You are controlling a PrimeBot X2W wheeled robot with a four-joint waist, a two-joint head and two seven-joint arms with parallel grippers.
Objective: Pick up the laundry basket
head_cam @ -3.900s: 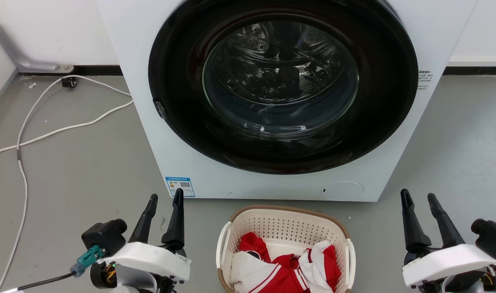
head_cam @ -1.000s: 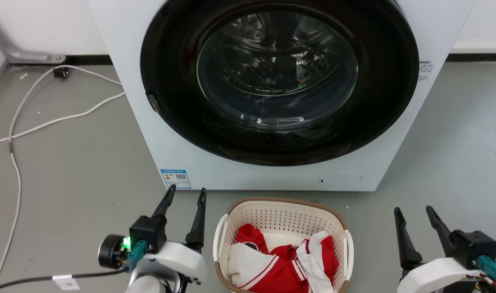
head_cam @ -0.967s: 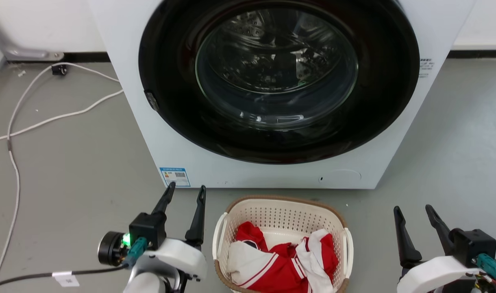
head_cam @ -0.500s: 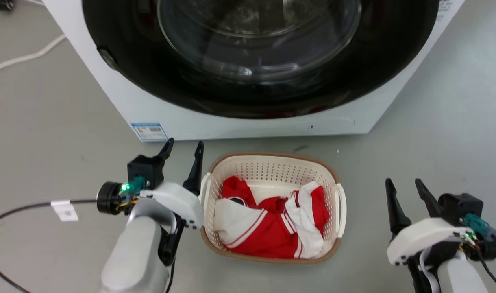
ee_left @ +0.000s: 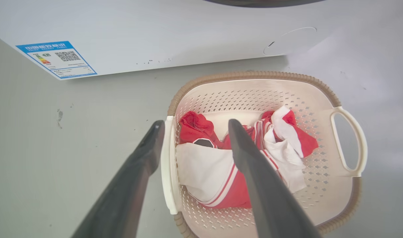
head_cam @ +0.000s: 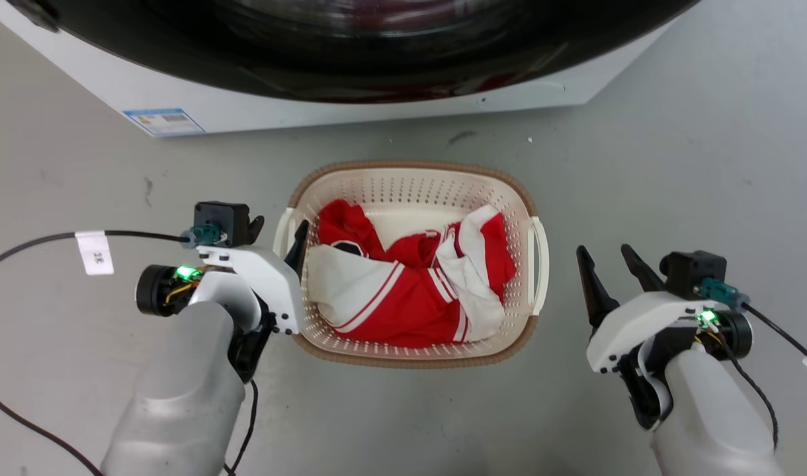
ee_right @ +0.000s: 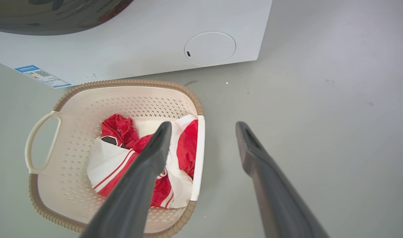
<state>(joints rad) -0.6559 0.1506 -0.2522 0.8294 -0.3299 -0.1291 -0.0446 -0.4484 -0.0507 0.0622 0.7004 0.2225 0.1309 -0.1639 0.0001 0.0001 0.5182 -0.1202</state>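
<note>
Laundry basket (head_cam: 410,188) sits upright on the grey floor (head_cam: 675,132), in front of the washer (head_cam: 311,112) and between our two arms. Its brown rim (head_cam: 409,163) runs round the cream perforated walls, broken by the white handles at the two ends, and red and white clothes (head_cam: 403,291) lie heaped inside, below the rim. A band of open floor separates the far rim from the washer's foot, where a blue sticker (head_cam: 164,121) marks the lower left corner.

Our left gripper (head_cam: 280,223) is at the basket's left handle (ee_left: 168,165) with its jaws apart. In the left wrist view the handle's white bar lies between them. The outer finger (ee_left: 132,185) is over the floor just beside the bar, and the inner finger (ee_left: 254,172) reaches over the clothes. We cannot tell whether either finger touches the plastic.

Our right gripper (head_cam: 602,250) also has its jaws spread, with nothing between them. In the head view it stands apart from the right handle (head_cam: 539,264), with a strip of open floor between the handle and the nearer finger. In the right wrist view that handle shows in the gap between the two fingers.

Open floor lies to the right of the basket and on its near side. A black cable (head_cam: 40,241) with a white tag crosses the floor left of our left wrist.
</note>
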